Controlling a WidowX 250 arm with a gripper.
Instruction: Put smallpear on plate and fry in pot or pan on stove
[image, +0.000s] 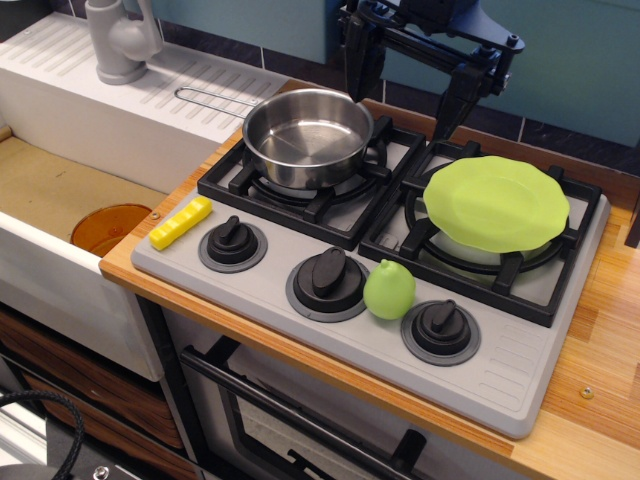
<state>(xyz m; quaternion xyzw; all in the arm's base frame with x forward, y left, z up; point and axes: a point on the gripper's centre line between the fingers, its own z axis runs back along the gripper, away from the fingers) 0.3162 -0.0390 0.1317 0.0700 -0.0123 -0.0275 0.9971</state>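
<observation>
Since the end effector (400, 85) hangs released behind the pan (307, 135), it would have to come forward to reach the smallpear (389, 290), between 2 knobs.

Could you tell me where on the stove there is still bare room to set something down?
The stove is bare at its front right corner, right of the third knob. The pan is empty inside, and the plate top is bare. The knob row is crowded: the fry lies left, the smallpear between two knobs.
</observation>
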